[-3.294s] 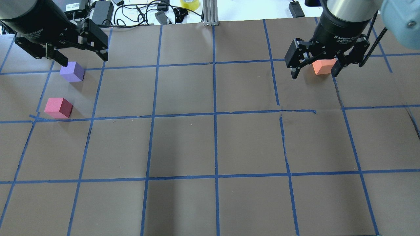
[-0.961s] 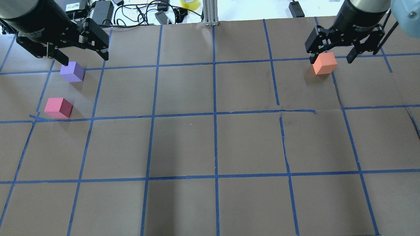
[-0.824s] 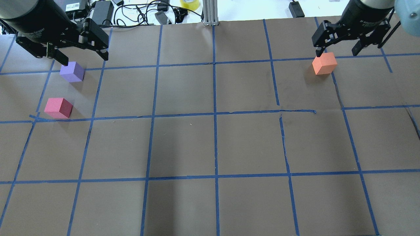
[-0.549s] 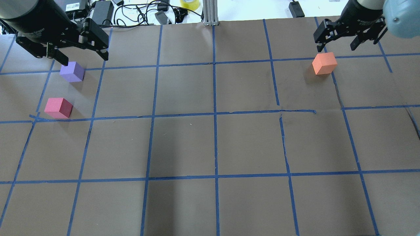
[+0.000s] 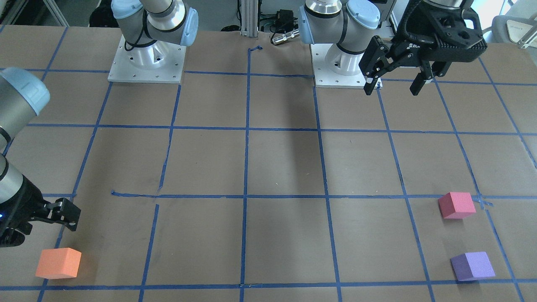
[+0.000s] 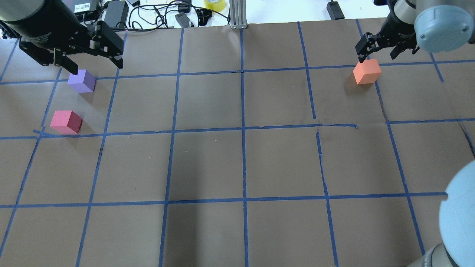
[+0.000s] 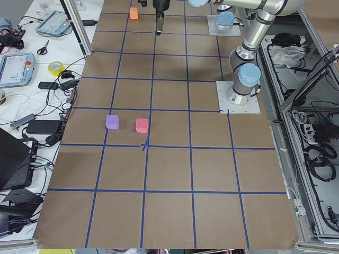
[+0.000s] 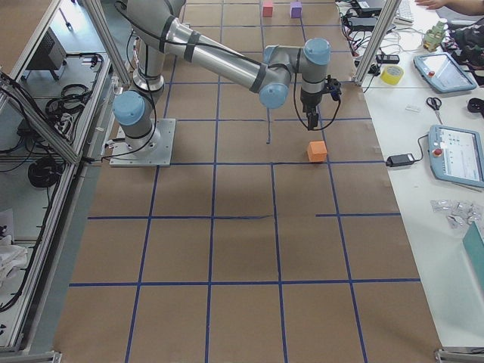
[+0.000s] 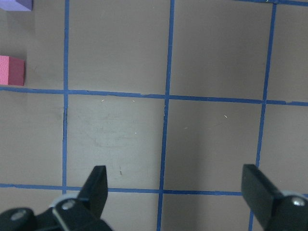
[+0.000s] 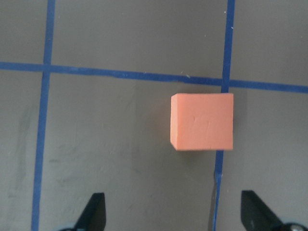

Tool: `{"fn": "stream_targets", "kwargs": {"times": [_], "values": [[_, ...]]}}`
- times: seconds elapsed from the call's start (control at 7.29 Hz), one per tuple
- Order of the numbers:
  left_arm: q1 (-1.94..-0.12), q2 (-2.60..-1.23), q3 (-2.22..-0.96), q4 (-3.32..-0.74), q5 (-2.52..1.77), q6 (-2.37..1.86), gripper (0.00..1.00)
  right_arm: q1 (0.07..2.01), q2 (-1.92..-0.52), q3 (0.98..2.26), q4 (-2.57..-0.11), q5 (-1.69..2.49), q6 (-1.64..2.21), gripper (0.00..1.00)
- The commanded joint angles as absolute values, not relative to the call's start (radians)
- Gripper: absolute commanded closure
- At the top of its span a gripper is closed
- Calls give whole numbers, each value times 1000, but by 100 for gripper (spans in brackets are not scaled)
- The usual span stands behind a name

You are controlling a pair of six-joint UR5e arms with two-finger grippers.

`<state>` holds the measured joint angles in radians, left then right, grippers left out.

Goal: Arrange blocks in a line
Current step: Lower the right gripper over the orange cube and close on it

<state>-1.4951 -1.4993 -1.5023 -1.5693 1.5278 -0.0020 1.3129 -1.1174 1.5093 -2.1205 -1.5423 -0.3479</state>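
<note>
The orange block (image 6: 367,72) rests on the brown paper at the far right; it also shows in the right wrist view (image 10: 202,121) and the front view (image 5: 58,263). My right gripper (image 6: 376,57) is open and empty, raised above and just short of the orange block; the block lies ahead of its fingers (image 10: 96,209). The purple block (image 6: 81,81) and the pinkish-red block (image 6: 66,122) sit close together at the far left. My left gripper (image 6: 96,68) is open and empty, held high over that side (image 5: 392,91). In the left wrist view both blocks are at the left edge: purple (image 9: 17,5), pinkish-red (image 9: 10,70).
Blue tape lines (image 6: 243,129) divide the table into squares. Cables, power bricks (image 6: 115,11) and a yellow tape roll (image 6: 214,3) lie past the far edge, beside an aluminium post (image 6: 237,15). The two arm bases (image 5: 147,58) stand at the robot's side.
My right gripper has come down and moved out toward the far edge, open throughout. The orange block stays in place. My left arm has not moved.
</note>
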Motion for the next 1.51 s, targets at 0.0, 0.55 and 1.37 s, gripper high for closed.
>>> {"fn": "stream_targets", "kwargs": {"times": [0.0,0.55,1.37], "values": [[-1496,-1496,-1509,-1568,1528,-2,0,1301,-1010,1497,-2246,-1539,-367,0],[-1496,-1488,-1516,-1549,1528,8,0,1285,-950,1483,-2279,-1543,-377,0],[-1496,-1489,-1542,-1530,1528,-3,0,1284,-894,1480,-2322,-1549,-371,0]]}}
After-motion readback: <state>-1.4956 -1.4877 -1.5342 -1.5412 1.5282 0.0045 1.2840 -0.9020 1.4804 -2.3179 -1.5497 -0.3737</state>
